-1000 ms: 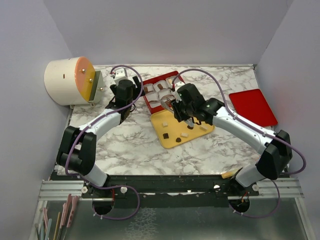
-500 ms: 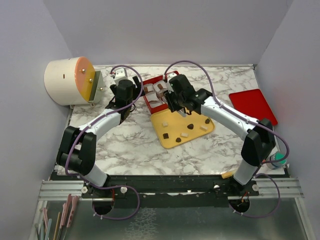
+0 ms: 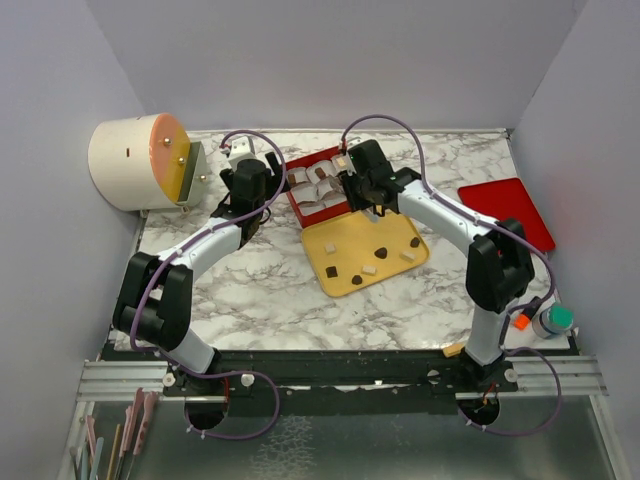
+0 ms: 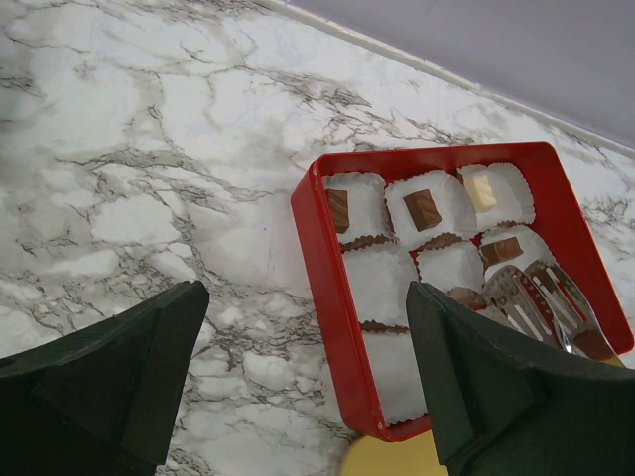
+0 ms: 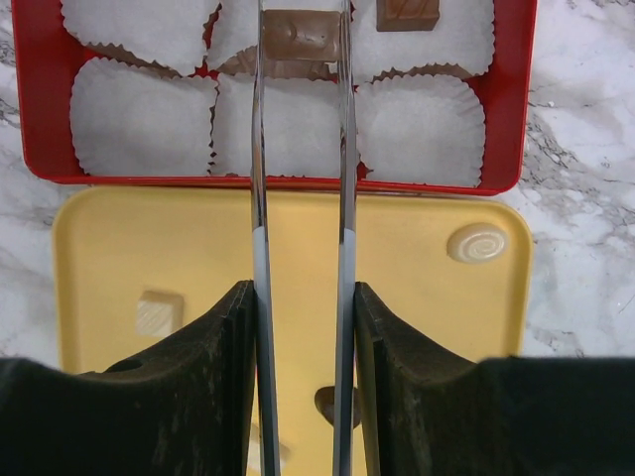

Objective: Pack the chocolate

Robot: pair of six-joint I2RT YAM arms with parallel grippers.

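1. Steel-bladed, the right gripper (image 5: 301, 25) pinched a brown oblong chocolate (image 5: 298, 38) at the top centre of the wrist frame, its long axis lying across the blades.
2. It hung over the middle column of the red box (image 5: 516, 99), with an empty paper cup (image 5: 298, 124) just below in frame.
3. Loose pieces (image 5: 476, 243) lay on the yellow tray (image 5: 149, 238), lower in the frame.
4. Spread wide and empty, the left gripper (image 4: 303, 397) hovered left of the box; the right arm was nearer.

place: robot lab cell | signs: plain grey walls (image 3: 330, 60) — marble-print table (image 3: 250, 290) — aluminium rail (image 3: 120, 380)
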